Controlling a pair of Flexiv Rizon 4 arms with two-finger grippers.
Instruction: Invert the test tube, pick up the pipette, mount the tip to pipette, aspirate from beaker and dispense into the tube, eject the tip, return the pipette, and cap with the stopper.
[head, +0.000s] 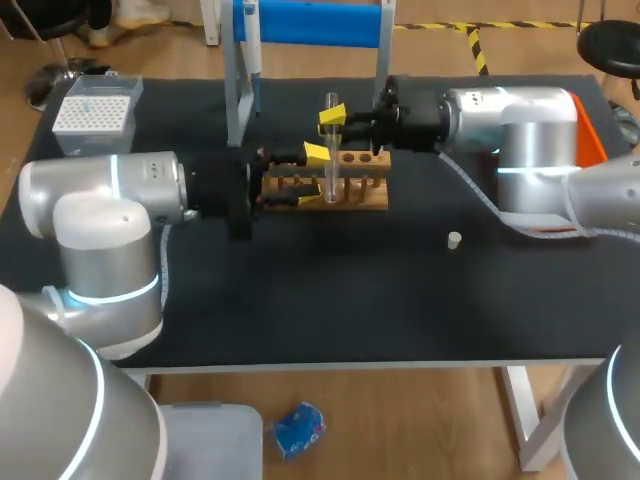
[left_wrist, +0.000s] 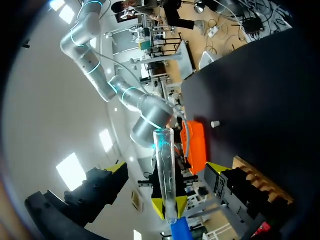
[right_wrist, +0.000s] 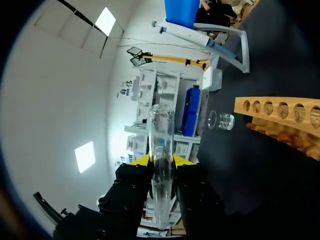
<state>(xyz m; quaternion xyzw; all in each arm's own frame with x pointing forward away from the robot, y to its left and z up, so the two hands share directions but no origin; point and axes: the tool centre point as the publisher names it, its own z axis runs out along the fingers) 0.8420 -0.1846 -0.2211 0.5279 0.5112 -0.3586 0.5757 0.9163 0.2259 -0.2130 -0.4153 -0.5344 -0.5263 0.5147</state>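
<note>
While mid-table (head: 400, 300), tube (head: 331, 160) in right pincer (head: 334, 118), at rack (head: 368, 197)

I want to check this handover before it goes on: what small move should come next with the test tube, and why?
Probably close the fingers of the left gripper on the test tube. The right gripper is shut on it and holds it upright over the wooden rack, while the left one stands open on either side of the tube without touching it.

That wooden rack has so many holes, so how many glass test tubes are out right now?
1. The test tube stands upright by the wooden rack, gripped by the right claw. No other shows, though part of the rack is hidden.
</note>
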